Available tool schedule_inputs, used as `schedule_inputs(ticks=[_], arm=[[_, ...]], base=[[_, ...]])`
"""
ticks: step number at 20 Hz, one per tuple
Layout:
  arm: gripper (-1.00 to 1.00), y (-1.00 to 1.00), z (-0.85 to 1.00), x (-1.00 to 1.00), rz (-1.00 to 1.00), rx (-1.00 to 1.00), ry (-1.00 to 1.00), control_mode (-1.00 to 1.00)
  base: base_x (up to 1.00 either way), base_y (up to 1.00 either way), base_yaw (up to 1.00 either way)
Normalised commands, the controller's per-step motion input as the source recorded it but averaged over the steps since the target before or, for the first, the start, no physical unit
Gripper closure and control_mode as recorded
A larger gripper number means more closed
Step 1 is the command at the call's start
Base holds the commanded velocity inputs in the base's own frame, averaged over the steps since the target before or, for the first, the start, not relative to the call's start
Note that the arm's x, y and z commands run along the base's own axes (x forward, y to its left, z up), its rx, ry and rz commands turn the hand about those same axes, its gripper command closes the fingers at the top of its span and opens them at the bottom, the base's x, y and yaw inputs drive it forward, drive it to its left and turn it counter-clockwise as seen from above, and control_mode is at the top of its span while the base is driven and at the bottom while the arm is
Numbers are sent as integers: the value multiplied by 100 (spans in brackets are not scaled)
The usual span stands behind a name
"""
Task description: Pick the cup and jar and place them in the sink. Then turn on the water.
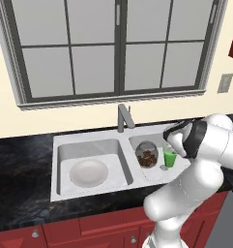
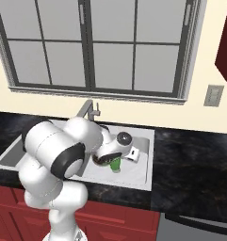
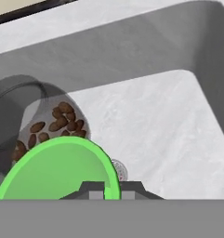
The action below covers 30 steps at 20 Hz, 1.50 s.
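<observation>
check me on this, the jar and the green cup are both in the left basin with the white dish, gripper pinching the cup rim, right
Not quite. The jar and green cup sit in the right basin of the sink; the white dish lies alone in the left one, as the left base view shows. The rest holds: the gripper is shut on the cup's rim.

The arm bends low, its tool (image 3: 112, 189) clamped, fingertips nearly together.

base views flank sink (image 1: 89, 140), hand view close
</observation>
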Motion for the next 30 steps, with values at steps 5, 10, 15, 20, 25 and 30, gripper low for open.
schedule_inputs(ticks=[5,10,15,20,25,30], arm=[[100,-3,-23,22,0,0,0,-100],[100,-2,-26,21,0,0,0,-100],[100,-11,-27,13,0,0,0,-100],[100,-20,-32,6,0,0,0,-100],[100,-10,-35,14,0,0,0,-100],[-100,0,-29,18,0,0,0,-100]], base=[[0,0,0],[0,0,0],[0,0,0],[0,0,0],[0,0,0],[0,0,0]])
